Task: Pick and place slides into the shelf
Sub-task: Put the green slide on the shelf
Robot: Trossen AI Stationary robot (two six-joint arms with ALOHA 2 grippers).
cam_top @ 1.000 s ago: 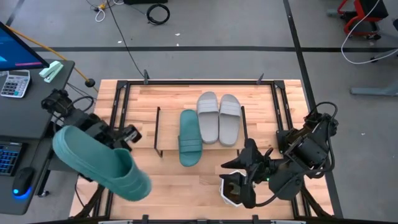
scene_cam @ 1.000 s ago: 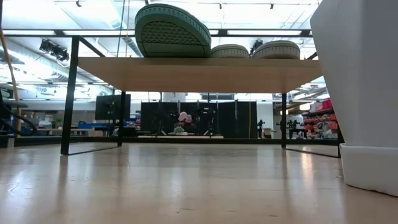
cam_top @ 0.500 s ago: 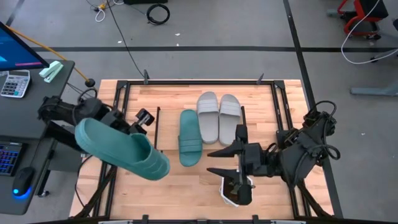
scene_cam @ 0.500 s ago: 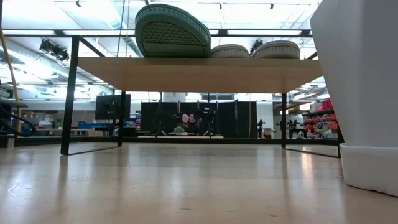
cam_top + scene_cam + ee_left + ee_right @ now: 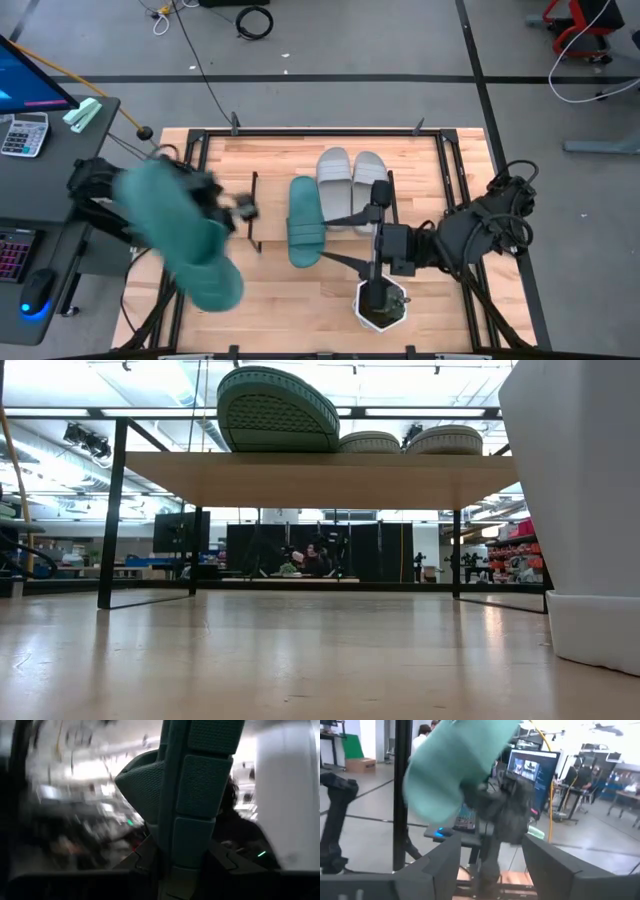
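Note:
My left gripper [image 5: 243, 208] is shut on a teal-green slide [image 5: 180, 240], held high over the table's left part; it is blurred. The held slide also shows in the left wrist view [image 5: 200, 785] and the right wrist view [image 5: 455, 765]. The shelf [image 5: 320, 478] carries another teal slide [image 5: 305, 222] and two light grey slides [image 5: 335, 188] [image 5: 368, 190], all resting sole down on its board. My right gripper [image 5: 348, 240] is open and empty. It points toward the table's left, just right of the shelf's near end. My left gripper pinches the teal slide between its two fingers [image 5: 150, 860], one on the treaded sole side [image 5: 192, 845] and one on the strap side. The slide stands on edge in the hold and is lifted clear of the table. The slide itself hides the exact place of contact.
A white pot with a plant [image 5: 381, 305] stands near the table's front edge, just below my right gripper; it fills the right of the low view [image 5: 580, 510]. A black frame [image 5: 320, 131] rims the table. A desk with a keyboard and calculator [image 5: 25, 132] stands to the left.
My left gripper has carried the teal slide from the table's near left toward the shelf, and the slide has turned about in the air. My right gripper has swung from over the white pot toward the far edge and now points level toward the table's left.

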